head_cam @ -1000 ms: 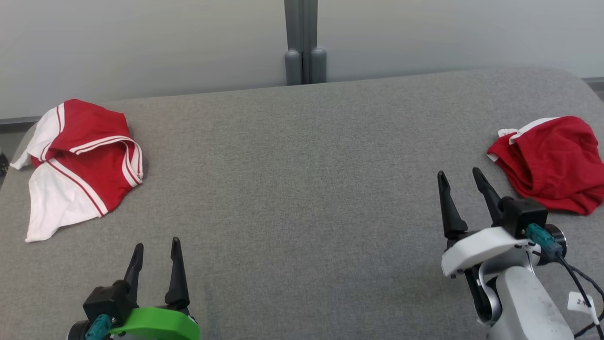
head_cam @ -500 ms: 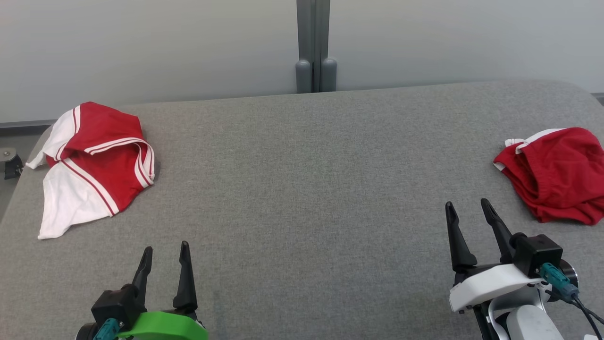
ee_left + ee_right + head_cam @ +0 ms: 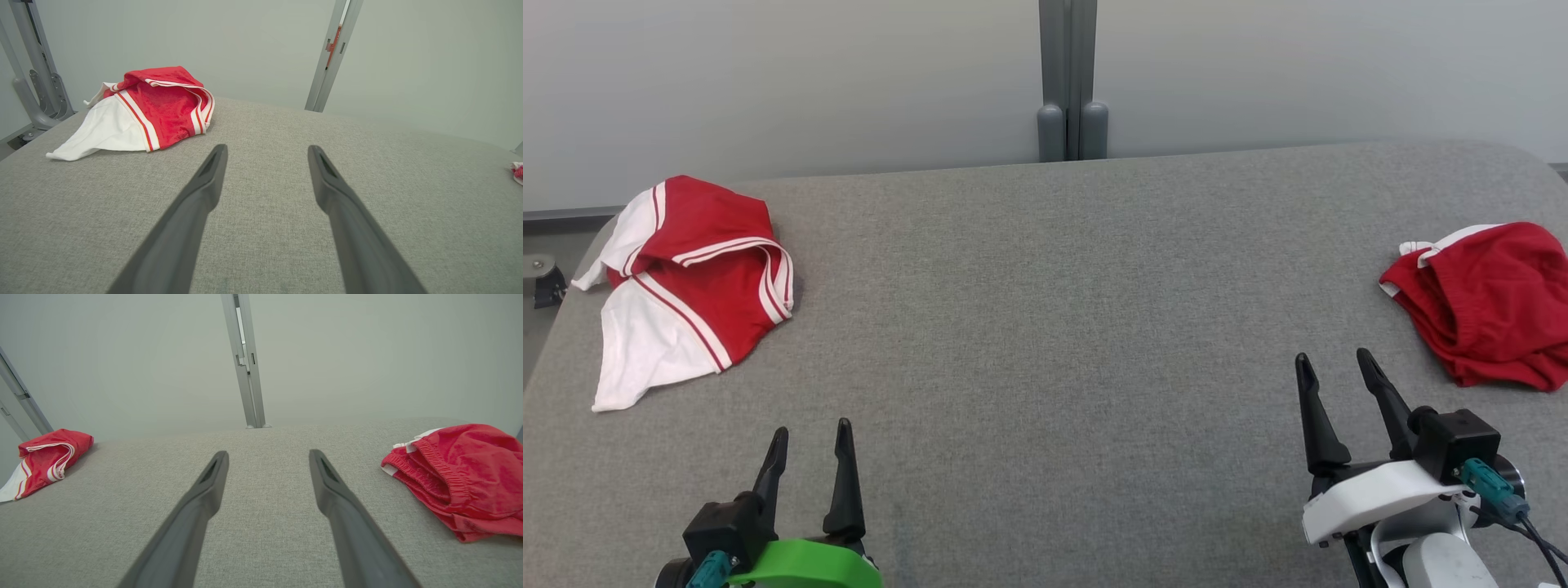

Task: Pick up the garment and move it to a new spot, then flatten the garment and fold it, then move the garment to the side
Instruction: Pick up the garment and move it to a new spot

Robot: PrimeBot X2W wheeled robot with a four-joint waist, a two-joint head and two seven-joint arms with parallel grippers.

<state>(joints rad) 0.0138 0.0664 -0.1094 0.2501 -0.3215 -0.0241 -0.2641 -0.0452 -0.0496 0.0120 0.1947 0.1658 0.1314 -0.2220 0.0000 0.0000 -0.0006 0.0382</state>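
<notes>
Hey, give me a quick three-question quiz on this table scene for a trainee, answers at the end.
1. True or false: the left jaws and the right jaws both stand open and empty.
2. Which garment lies nearer the right jaws: A, the red and white garment, or B, the crumpled red garment?
3. Fill in: both garments lie on the ____ table.
Key: 1 true; 2 B; 3 grey.
</notes>
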